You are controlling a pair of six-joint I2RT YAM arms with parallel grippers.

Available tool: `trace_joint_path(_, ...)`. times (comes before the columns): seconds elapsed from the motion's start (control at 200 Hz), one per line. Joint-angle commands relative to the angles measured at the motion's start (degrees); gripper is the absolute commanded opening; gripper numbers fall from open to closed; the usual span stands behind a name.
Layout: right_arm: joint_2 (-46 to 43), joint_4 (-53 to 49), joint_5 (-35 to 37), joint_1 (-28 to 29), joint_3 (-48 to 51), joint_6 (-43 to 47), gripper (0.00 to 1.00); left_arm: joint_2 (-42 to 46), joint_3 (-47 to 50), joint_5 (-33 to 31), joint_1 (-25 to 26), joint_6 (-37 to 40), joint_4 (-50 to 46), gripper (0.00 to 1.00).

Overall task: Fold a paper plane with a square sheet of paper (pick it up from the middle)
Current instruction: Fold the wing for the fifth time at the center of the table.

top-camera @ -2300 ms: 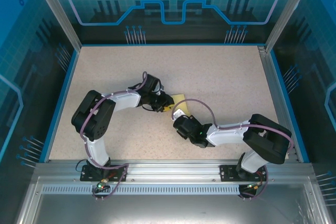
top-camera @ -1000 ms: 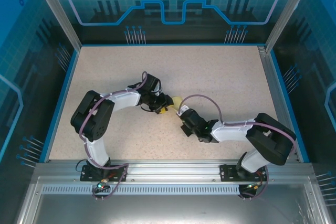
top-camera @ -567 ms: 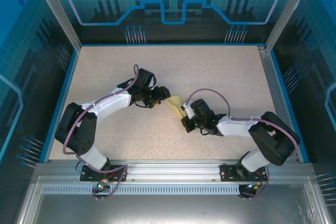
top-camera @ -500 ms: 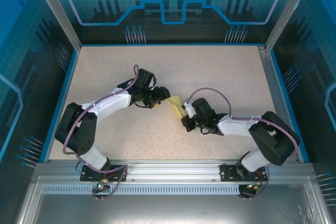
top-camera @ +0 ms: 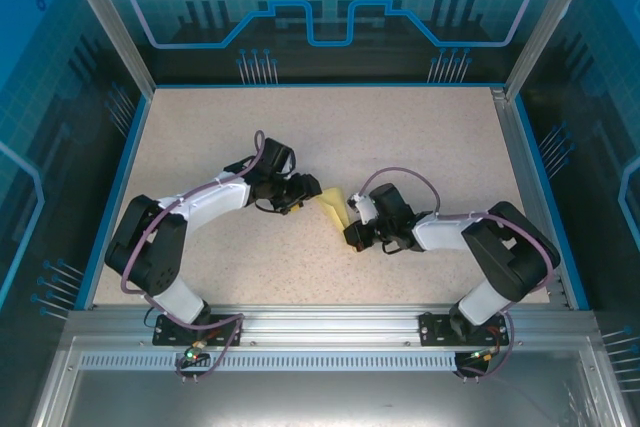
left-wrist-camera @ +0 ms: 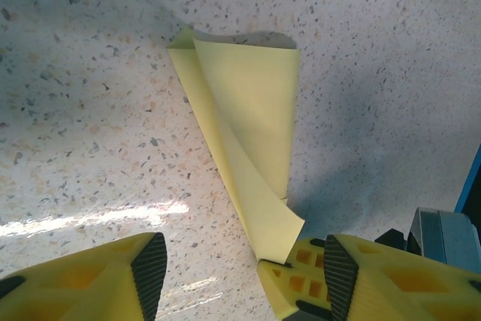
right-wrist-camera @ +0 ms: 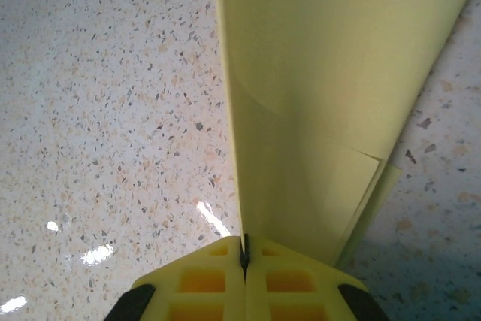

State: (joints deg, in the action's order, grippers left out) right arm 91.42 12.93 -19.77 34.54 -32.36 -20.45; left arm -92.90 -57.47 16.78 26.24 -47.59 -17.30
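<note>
On the counter (top-camera: 420,137), the yellow paper (left-wrist-camera: 248,103) is a loose narrow wedge — wing folds likely remain. Right gripper (right-wrist-camera: 244,257) jaws pinch its near end; left gripper (left-wrist-camera: 240,264) jaws spread, empty.

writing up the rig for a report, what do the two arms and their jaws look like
Both the left arm and right arm have white links between bulky black joint housings. A thin purple cable loops along each. The jaws are yellow plastic with square recessed pockets and black pads.
</note>
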Motion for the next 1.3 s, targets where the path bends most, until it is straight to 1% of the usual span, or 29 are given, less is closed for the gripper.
trace_joint_path(0.0,1.5,1.91,-5.73,-1.64,-0.96,-2.08,0.0,-0.44,1.22,1.49,-0.23,1.61,0.16,0.6)
trace_joint_path(0.05,1.96,2.2,-7.86,-2.35,-0.7,-2.69,0.0,-0.45,1.31,1.66,-0.25,1.69,0.3,0.6)
trace_joint_path(0.075,2.22,4.18,-8.97,-2.77,-0.47,-3.15,0.0,-0.44,1.43,1.76,-0.25,1.69,0.42,0.59)
trace_joint_path(0.155,3.25,6.24,-12.51,-4.23,-0.16,-4.44,0.0,-0.35,1.81,2.25,-0.27,1.71,1.33,0.57)
trace_joint_path(0.305,4.72,8.49,-17.95,-6.82,-0.09,-6.62,0.0,-0.26,2.74,3.92,0.26,1.67,4.32,0.51)
trace_joint_path(0.495,7.74,9.76,-22.08,-8.9,-0.42,-8.82,0.0,-1.37,4.37,6.84,2.25,0.24,12.05,0.45)
trace_joint_path(0.66,10.11,14.64,-25.5,-11.02,0.45,-12.52,0.0,-4.02,5.66,8.71,4.67,-1.31,20.19,0.44)
trace_joint_path(0.785,11.95,15.26,-28.05,-12.4,0.06,-13.86,0.0,-6.32,5.92,9.85,5.79,-1.47,23.99,0.43)
trace_joint_path(1.09,14.52,11.27,-29.59,-13.88,-1.48,-13.74,0.01,-9.25,7.3,10.81,7.44,-2.23,31.32,0.45)
trace_joint_path(1.295,15.54,10.82,-29.77,-14.42,-1.67,-14.69,0.02,-10.19,7.2,10.97,7.65,-1.5,32.38,0.45)
